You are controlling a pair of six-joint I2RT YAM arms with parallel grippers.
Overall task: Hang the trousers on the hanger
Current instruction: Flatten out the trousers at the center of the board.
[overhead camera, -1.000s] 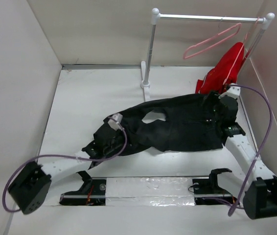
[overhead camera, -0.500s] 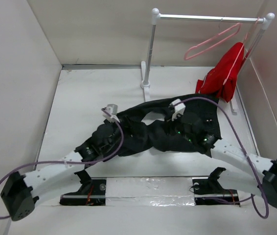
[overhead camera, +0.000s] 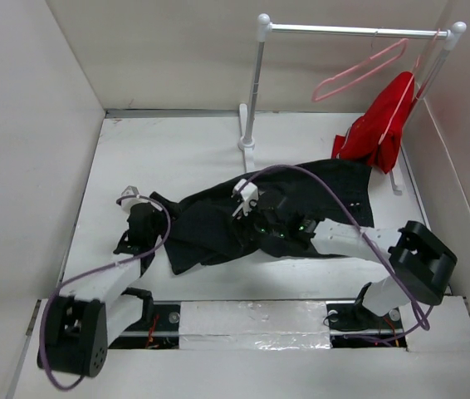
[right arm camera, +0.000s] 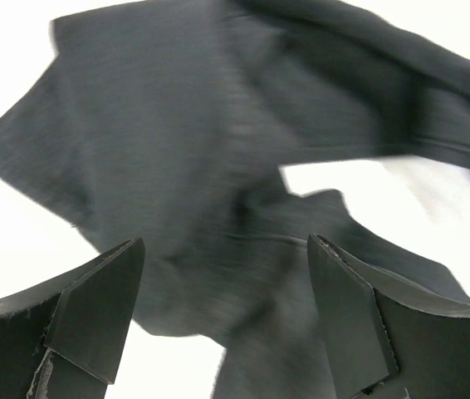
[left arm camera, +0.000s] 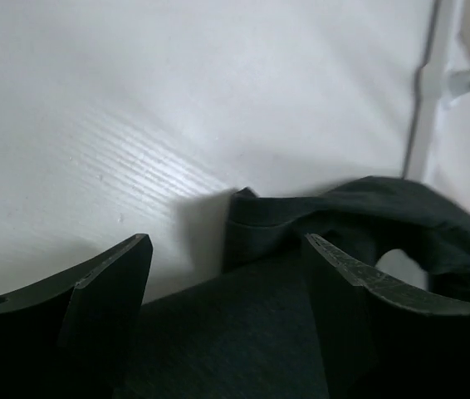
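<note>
Left pincer (left arm camera: 227, 249) and right pincer (right arm camera: 225, 245) both spread, empty — trousers (overhead camera: 206, 229) crumpled mid-frame on the surface (overhead camera: 152, 158).
We'd pinch the waist edge, not loose folds — hanger (overhead camera: 359, 71) hangs upper right of the frame.

Left arm (overhead camera: 106, 283): reaches forward from its near-left base, wrist low
Left gripper (left arm camera: 225, 249): fingers spread wide, pointing forward
Right arm (overhead camera: 347, 241): elbow out to the right, forearm stretched leftward to the middle
Right gripper (right arm camera: 225, 248): fingers spread wide, angled downward
</note>
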